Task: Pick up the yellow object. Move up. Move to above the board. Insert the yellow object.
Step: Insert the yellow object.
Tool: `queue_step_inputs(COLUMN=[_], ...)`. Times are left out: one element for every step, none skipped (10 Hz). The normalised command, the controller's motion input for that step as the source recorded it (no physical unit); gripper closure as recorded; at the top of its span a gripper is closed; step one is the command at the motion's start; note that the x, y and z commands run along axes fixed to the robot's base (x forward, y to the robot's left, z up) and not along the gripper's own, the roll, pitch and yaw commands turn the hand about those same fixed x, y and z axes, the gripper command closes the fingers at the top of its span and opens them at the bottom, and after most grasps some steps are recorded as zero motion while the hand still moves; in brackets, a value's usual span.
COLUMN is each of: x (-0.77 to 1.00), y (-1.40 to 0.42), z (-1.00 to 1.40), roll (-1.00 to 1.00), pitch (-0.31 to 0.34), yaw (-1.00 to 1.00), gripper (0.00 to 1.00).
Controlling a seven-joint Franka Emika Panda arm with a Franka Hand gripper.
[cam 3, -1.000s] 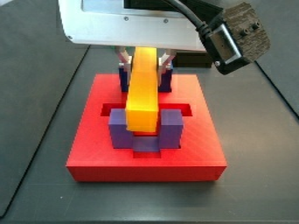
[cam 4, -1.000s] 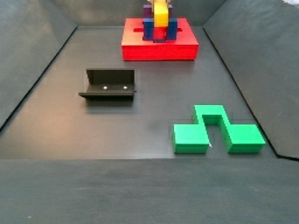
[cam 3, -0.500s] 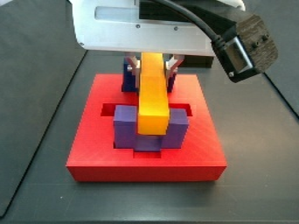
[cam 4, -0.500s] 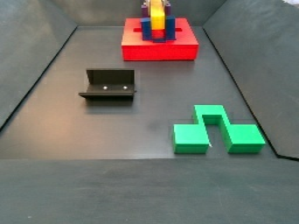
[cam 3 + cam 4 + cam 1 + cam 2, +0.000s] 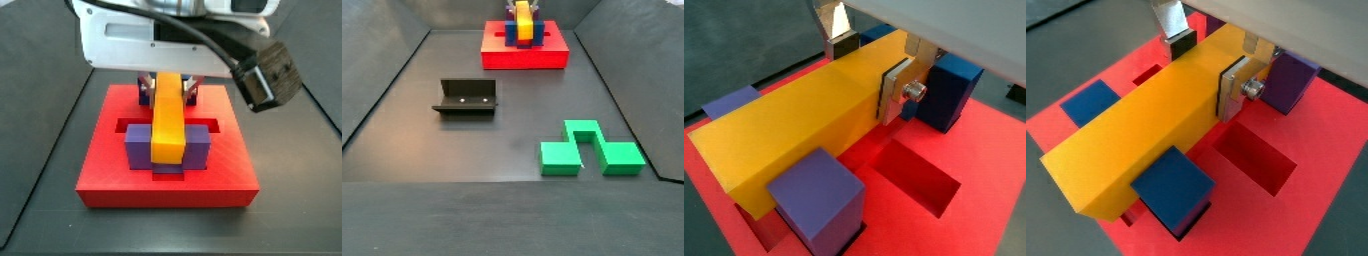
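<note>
The yellow object (image 5: pixel 168 115) is a long yellow-orange bar held level over the red board (image 5: pixel 107 170), down between the near purple posts (image 5: pixel 138 148) and the far pair. My gripper (image 5: pixel 167 85) hangs over the bar's middle, and its silver fingers (image 5: pixel 898 92) press against both long sides. In both wrist views the gripper (image 5: pixel 869 75) (image 5: pixel 1208 70) is shut on the bar (image 5: pixel 798 120) (image 5: pixel 1146 130), with posts (image 5: pixel 818 195) (image 5: pixel 1293 80) beside it and an open recessed slot (image 5: pixel 911 175) next to it. In the far side view the bar (image 5: pixel 521 22) is held just above the board (image 5: pixel 523 58).
The black fixture (image 5: pixel 466 97) stands left of the floor's middle. A green notched block (image 5: pixel 589 148) lies at the near right. Dark walls bound the floor. The wrist camera housing (image 5: pixel 267 70) hangs over the board's right side.
The gripper has come down with the bar. The bar was level with its near end around the tops of the posts and now lies lower between them.
</note>
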Motion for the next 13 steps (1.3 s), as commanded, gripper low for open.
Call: queue_step_inputs(x=[0.00, 0.00, 0.00, 0.00, 0.00, 0.00, 0.00, 0.04, 0.05, 0.06, 0.01, 0.03, 0.01], y=[-0.01, 0.00, -0.03, -0.03, -0.04, -0.09, -0.13, -0.15, -0.06, 0.00, 0.00, 0.04, 0.07], z=[-0.24, -0.25, -0.26, -0.23, -0.19, -0.15, -0.12, -0.09, -0.16, -0.23, -0.24, -0.21, -0.17], roll=[0.11, 0.10, 0.07, 0.06, 0.06, 0.04, 0.02, 0.02, 0.03, 0.08, 0.14, 0.16, 0.13], pitch=[0.000, 0.000, 0.000, 0.000, 0.000, 0.000, 0.000, 0.000, 0.000, 0.000, 0.000, 0.010, 0.016], yaw=[0.00, 0.00, 0.00, 0.00, 0.00, 0.00, 0.00, 0.00, 0.00, 0.00, 0.00, 0.00, -0.01], gripper=[1.00, 1.00, 1.00, 1.00, 1.00, 1.00, 1.00, 1.00, 1.00, 1.00, 1.00, 1.00, 1.00])
